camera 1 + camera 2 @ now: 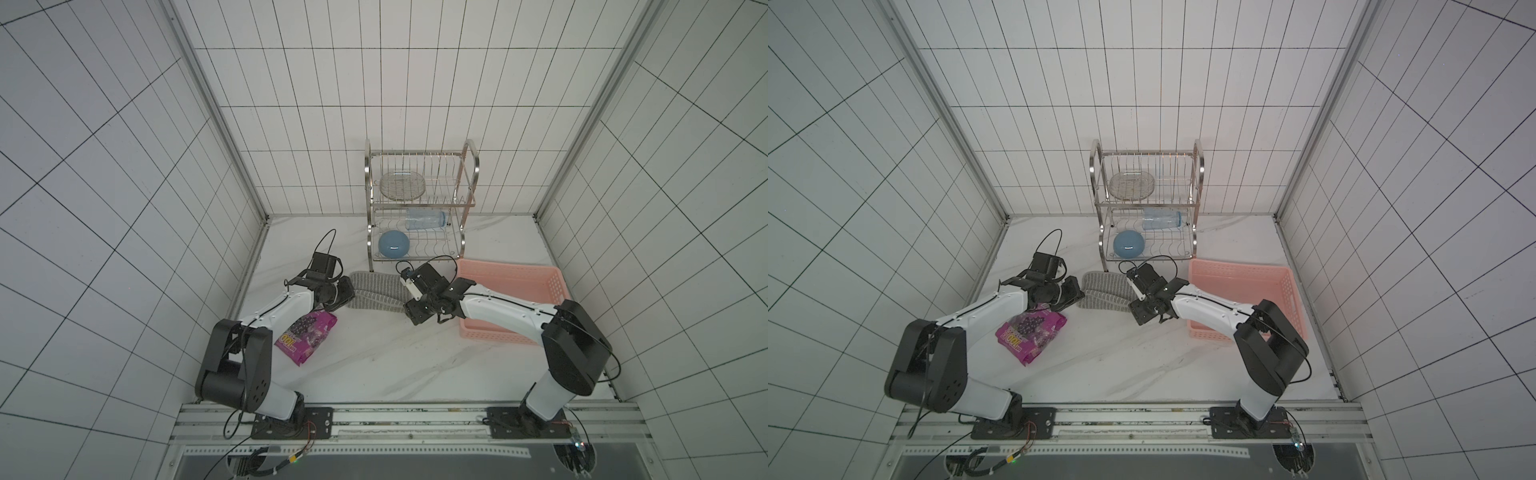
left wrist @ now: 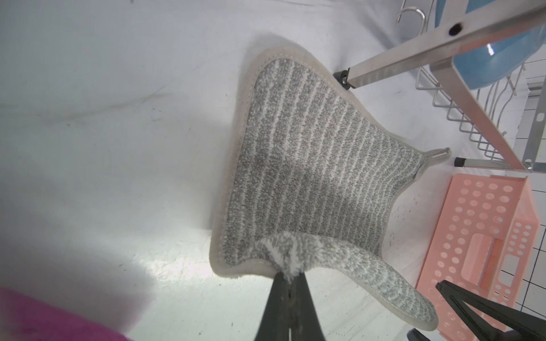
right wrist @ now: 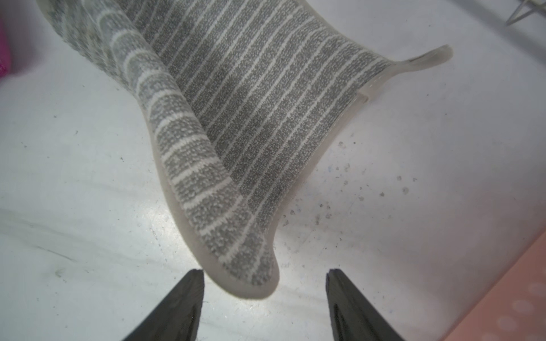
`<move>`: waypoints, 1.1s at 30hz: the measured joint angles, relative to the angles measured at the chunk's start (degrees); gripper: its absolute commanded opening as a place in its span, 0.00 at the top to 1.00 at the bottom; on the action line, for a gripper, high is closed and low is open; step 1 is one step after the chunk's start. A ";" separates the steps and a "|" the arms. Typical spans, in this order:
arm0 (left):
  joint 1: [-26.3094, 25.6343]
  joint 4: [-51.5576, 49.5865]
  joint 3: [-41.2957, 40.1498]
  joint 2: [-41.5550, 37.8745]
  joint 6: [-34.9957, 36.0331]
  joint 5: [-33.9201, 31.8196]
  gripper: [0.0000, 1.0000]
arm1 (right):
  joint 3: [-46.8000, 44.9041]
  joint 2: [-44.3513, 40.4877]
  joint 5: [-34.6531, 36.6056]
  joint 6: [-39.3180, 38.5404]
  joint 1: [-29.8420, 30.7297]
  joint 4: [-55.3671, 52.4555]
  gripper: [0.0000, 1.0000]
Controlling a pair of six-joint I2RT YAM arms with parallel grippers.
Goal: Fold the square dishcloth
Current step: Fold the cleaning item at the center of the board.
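Note:
The square dishcloth (image 1: 376, 291) (image 1: 1104, 289), grey with thin white stripes, lies on the white table in front of the dish rack, between my two grippers. My left gripper (image 2: 291, 277) (image 1: 349, 300) is shut on its near edge, and the fabric (image 2: 310, 165) bunches at the fingertips. From that pinch the near edge curls up and over toward a loose corner. My right gripper (image 3: 266, 274) (image 1: 409, 309) is open. That loose corner of the cloth (image 3: 251, 103) lies just ahead of the two fingers, touching neither.
A metal dish rack (image 1: 415, 203) stands just behind the cloth, holding a blue bowl (image 1: 394, 244) and a clear bottle (image 1: 426, 219). A pink basket (image 1: 515, 274) sits to the right under my right arm. A magenta snack bag (image 1: 307, 336) lies by my left arm.

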 measured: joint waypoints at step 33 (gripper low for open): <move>2.45 -0.55 11.15 10.60 2.14 1.09 0.99 | 17.66 12.81 8.33 -0.59 -3.80 -1.16 1.00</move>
